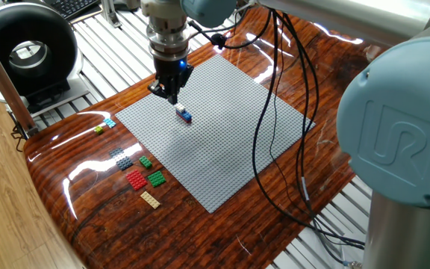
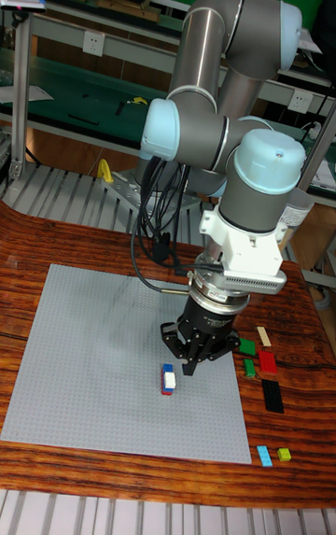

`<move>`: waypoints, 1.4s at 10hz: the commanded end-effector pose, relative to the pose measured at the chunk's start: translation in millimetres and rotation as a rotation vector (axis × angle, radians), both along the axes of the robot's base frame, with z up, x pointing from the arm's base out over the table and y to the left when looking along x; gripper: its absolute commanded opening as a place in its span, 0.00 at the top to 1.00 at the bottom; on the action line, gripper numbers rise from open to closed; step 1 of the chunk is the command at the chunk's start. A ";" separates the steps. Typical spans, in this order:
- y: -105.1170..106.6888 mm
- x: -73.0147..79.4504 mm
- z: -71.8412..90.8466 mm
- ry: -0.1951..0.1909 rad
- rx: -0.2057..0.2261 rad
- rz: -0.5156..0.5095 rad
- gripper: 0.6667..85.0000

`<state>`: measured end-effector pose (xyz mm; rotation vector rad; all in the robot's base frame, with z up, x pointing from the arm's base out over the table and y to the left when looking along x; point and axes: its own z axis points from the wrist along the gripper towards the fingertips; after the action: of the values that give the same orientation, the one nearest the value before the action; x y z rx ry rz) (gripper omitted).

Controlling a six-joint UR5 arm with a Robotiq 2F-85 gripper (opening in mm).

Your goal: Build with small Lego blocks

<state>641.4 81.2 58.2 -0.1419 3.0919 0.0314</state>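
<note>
My gripper (image 1: 172, 95) hangs just above the grey baseplate (image 1: 230, 149), a little behind and left of a small stack of Lego blocks (image 1: 184, 114). The stack is white on blue with red underneath, and it sits on the plate. In the tall fixed view the gripper (image 2: 190, 364) is just right of the same stack (image 2: 168, 379). Its fingers meet at a point and nothing shows between them. Loose small blocks lie on the wood beside the plate: red (image 1: 136, 179), green (image 1: 156, 178), tan (image 1: 150, 199), dark grey (image 1: 122, 158), cyan (image 1: 110, 122) and yellow-green (image 1: 99, 130).
Black cables (image 1: 275, 112) trail from the arm across the plate's right side. A round black device (image 1: 25, 52) stands at the back left on a slatted metal surface. The arm's large base (image 1: 402, 142) fills the right foreground.
</note>
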 end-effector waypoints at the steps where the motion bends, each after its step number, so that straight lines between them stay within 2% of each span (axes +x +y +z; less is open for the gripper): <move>1: 0.7 0.1 -7.0 -0.002 0.014 -0.014 0.99; 2: 1.6 0.7 -11.1 -0.010 0.015 -0.018 0.99; 3: 0.6 -0.8 -6.7 -0.011 0.007 -0.018 0.99; 5: -2.3 -6.2 -5.1 0.007 -0.005 -0.023 0.99; 6: -10.2 -1.8 -4.9 -0.010 -0.035 -0.028 0.99; 8: -7.9 -6.5 -5.2 0.008 -0.025 -0.071 0.99; 10: 0.1 -3.7 -12.9 0.018 -0.015 -0.092 0.99; 14: 2.4 4.9 -20.6 0.013 -0.015 -0.080 0.99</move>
<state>641.4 81.0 41.7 -0.0275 3.1081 -0.0095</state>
